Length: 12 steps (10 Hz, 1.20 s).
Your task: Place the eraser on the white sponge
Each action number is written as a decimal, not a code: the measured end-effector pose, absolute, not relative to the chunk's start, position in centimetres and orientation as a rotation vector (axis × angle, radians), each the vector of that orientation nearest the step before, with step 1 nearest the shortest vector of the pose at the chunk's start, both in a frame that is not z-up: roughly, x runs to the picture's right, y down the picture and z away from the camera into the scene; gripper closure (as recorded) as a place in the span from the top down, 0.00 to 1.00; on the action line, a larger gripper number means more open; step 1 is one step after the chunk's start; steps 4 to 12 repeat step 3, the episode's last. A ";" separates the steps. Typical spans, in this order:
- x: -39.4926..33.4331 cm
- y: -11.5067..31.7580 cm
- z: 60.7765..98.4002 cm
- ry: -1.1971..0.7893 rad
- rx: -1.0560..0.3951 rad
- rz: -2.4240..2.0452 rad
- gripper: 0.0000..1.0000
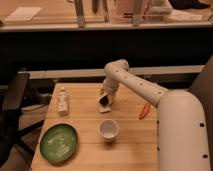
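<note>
While the arm (pixel 131 82) reaches down from the right side of the table (pixel 85 155), the gripper (pixel 105 100) sits low over the centre of the top, right at the white sponge (pixel 105 107). A small dark block, prob. the eraser (pixel 103 99), shows at the gripper tip, directly above or on the sponge; contact betw. the two can't be confirmed. Fingers: can't tell whether apart or closed, they merge w/ the dark block.

Table: light wood planks, smooth, visible grain lines running left-right. Sponge: pale, flat, roughly rectangular pad, partly covered by the gripper. Arm: glossy white rounded shell, thick tubular segments, bulky cylindrical link filling the right edge.

Other items on the top:
- White cup (pixel 108 129), round, upright, open mouth, in front of the sponge, apart from it.
- Green plate (pixel 59 142), round, shiny glaze w/ light reflections, front-left corner.
- Small pale bottle (pixel 62 101), slim, lying near the left edge, well apart from the sponge.
- Orange carrot-shaped piece (pixel 144 110), tapered, lying right of the sponge, near the arm.

Dark chair (pixel 14 95) stands just left of the table.
</note>
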<state>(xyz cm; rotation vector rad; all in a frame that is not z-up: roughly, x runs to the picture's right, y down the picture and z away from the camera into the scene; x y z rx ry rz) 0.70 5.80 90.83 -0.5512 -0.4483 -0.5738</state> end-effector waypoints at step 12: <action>0.6 6.0 90.8 -0.452 -0.556 -0.579 0.80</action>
